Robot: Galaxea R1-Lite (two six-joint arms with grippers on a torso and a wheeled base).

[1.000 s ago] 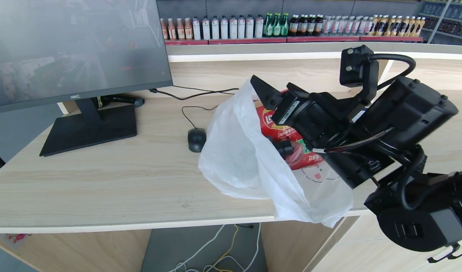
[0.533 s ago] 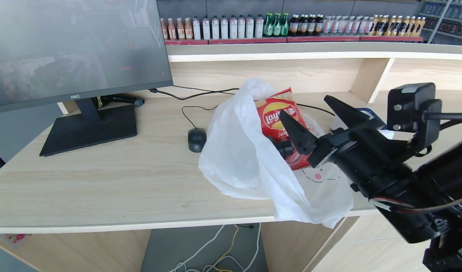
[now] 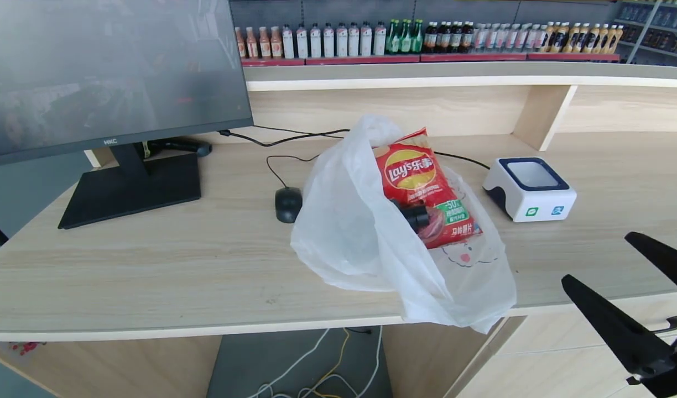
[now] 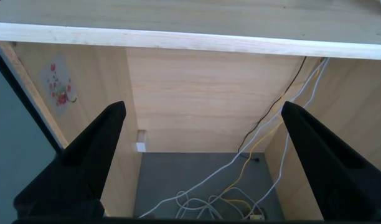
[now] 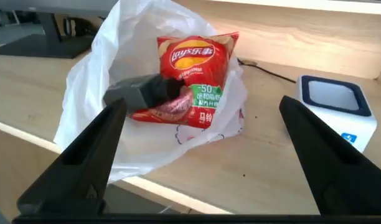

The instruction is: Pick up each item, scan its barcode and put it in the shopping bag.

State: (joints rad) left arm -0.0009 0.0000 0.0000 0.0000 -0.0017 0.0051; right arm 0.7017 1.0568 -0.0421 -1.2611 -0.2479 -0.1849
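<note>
A white plastic shopping bag lies slumped on the wooden counter, its mouth facing the right. Inside it stand a red chips packet and a dark cylindrical item lying across the packet's lower part. The white barcode scanner sits just right of the bag. My right gripper hangs open and empty off the counter's front right edge; its wrist view looks at the bag, the chips packet and the scanner between its fingers. My left gripper is open and empty in front of the counter.
A monitor on a black stand fills the back left, with a mouse and its cable left of the bag. A raised ledge runs along the counter's back. Loose cables hang under the counter.
My right arm has pulled back from over the bag, down and to the right, past the counter's front edge. The chips packet and scanner are now uncovered.
</note>
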